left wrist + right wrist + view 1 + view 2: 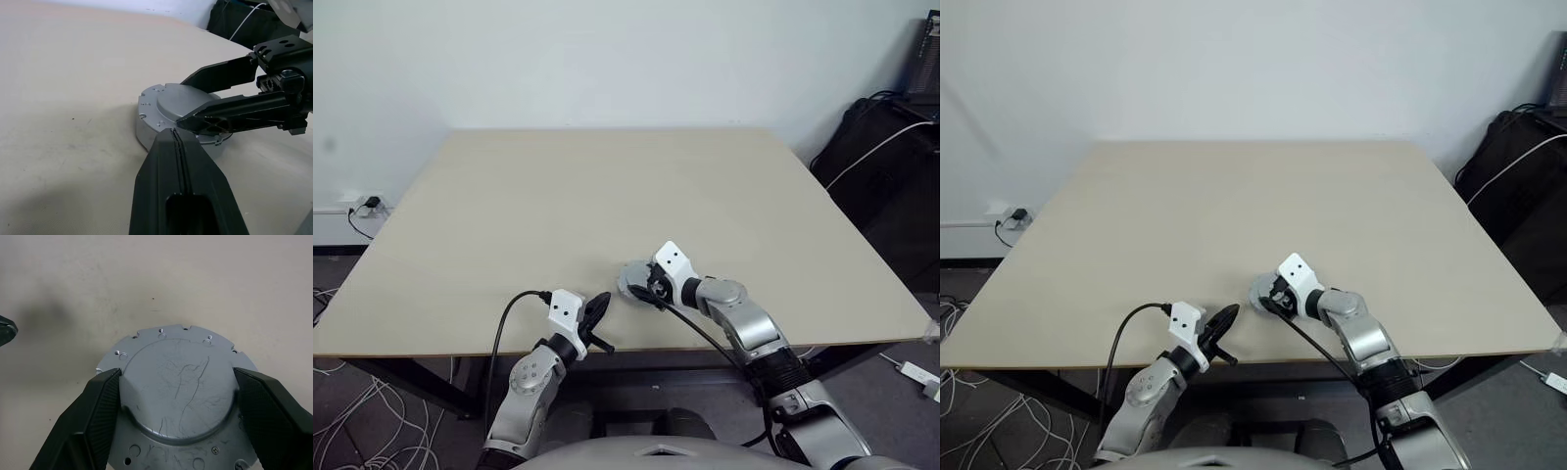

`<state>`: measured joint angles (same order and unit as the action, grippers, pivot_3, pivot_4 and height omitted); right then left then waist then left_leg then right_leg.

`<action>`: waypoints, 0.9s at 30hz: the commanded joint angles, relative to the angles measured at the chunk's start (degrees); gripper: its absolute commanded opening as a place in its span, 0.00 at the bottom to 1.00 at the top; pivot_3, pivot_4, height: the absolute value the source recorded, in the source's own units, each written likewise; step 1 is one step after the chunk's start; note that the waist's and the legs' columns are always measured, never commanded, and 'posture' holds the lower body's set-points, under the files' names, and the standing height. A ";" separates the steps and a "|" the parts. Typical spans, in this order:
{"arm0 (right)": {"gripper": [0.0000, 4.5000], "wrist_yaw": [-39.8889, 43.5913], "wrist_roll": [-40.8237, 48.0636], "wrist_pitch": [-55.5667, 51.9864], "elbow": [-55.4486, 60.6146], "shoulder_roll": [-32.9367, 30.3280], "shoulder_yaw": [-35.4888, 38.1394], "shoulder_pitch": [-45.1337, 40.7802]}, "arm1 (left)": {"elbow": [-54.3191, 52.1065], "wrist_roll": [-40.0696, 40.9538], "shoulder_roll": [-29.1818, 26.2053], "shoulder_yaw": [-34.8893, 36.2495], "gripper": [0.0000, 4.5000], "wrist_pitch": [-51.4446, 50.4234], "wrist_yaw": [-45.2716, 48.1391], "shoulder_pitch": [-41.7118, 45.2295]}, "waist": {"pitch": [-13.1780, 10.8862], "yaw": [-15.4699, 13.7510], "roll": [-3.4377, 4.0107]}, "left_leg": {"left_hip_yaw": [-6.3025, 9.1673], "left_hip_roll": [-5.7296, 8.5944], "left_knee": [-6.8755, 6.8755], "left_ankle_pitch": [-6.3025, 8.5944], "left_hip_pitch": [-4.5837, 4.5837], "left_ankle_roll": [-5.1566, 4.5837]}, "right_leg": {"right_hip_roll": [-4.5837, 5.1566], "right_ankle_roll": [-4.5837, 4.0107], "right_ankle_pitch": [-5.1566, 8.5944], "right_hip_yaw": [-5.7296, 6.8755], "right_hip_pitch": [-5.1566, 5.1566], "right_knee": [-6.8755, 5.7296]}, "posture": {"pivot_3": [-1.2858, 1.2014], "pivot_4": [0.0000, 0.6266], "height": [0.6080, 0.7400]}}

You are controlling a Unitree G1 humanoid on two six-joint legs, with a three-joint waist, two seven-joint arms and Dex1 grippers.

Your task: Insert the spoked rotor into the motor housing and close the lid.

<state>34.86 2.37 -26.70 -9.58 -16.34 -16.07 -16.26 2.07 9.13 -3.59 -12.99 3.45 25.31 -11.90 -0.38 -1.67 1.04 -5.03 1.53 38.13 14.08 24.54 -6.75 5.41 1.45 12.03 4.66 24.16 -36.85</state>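
Nearest the robot, the left gripper (597,311) hangs just off the near table edge with its two black fingers pressed together, holding nothing and pointing toward the assembly.

Just beyond it, near the front edge of the table (607,186), sits the lid (176,387), smooth grey face up with its raised centre showing. It rests on a grey body of the same width, judged to be the motor housing (143,128). The right gripper (176,396) is angled down over it, its fingers (93,416) spread wide on either side of the raised centre, touching or nearly touching that boss.

Step in hand, as judged: seating the lid. To do it well, the boss should be kept centred between the pads, the lid held level, and its notched rim lined up with the body beneath before pressing evenly downward. The shut left gripper could steady the housing's side.

Not verifiable: the spoked rotor and the copper windings lie under the lid, if present. Whether the lid is fully seated cannot be told; its near rim is cut off in the right wrist view.

The far table is bare.
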 commanded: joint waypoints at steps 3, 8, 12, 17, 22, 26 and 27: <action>0.73 -2.06 -1.80 -5.08 -1.78 -1.01 0.02 0.62 | -1.26 0.25 0.29 -0.15 0.00 0.82 0.23 0.77 | 0.01 -0.06 0.02 | 0.00 0.00 -0.01 0.00 -0.11 0.00 | 0.05 0.02 0.00 0.08 -0.14 0.00 | 0.52 0.00 1.00; 0.73 -2.98 -1.52 -8.44 -1.54 -0.73 0.09 0.44 | -1.48 0.28 0.31 -0.21 0.00 0.69 0.19 0.57 | 0.01 -0.10 0.02 | 0.01 0.00 -0.03 0.01 -0.31 -0.02 | 0.11 0.28 0.16 0.16 -0.41 0.04 | 0.52 0.00 1.00; 0.73 -2.81 -2.50 -6.40 -1.94 -1.50 -1.12 0.65 | -1.67 0.20 0.36 -0.28 0.00 0.65 0.02 0.45 | 0.01 -0.12 0.03 | 0.01 0.00 -0.07 0.02 -0.42 -0.02 | 0.12 0.30 0.17 0.16 -0.50 0.05 | 0.52 0.00 1.00; 0.73 -2.61 -3.81 -2.68 -1.59 -2.69 -2.87 1.23 | -2.01 0.15 0.33 -0.37 0.00 0.54 -0.10 0.30 | 0.01 -0.12 0.05 | 0.01 0.00 -0.17 0.02 -0.48 -0.02 | 0.12 0.31 0.19 0.15 -0.53 0.08 | 0.52 0.00 1.00; 0.73 -3.12 -4.85 0.78 -2.24 -3.25 -3.85 1.54 | -2.19 0.11 0.32 -0.46 0.00 0.43 -0.14 0.31 | 0.00 -0.11 0.04 | 0.00 0.00 -0.19 0.02 -0.48 -0.02 | 0.12 0.33 0.20 0.15 -0.54 0.13 | 0.52 0.00 1.00; 0.73 -3.42 -4.63 0.67 -2.47 -3.02 -3.41 1.57 | -2.23 0.15 0.33 -0.47 0.00 0.29 -0.15 0.40 | -0.02 -0.11 0.02 | 0.01 0.00 -0.20 0.03 -0.48 -0.03 | 0.12 0.34 0.20 0.15 -0.55 0.14 | 0.52 0.00 1.00; 0.73 -3.22 -2.91 -2.56 -2.21 -2.24 -2.15 1.41 | -2.26 0.15 0.30 -0.48 0.00 0.26 -0.12 0.41 | -0.02 -0.11 0.02 | 0.01 0.00 -0.20 0.03 -0.48 -0.03 | 0.13 0.34 0.20 0.16 -0.55 0.14 | 0.52 0.00 1.00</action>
<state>32.46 0.29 -24.58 -8.74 -17.70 -19.32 -15.65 2.06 9.11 -3.60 -13.09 3.21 25.10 -12.09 -0.40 -1.78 1.06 -5.03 1.53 37.91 14.11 24.05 -6.78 5.54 1.78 12.23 4.81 23.61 -36.72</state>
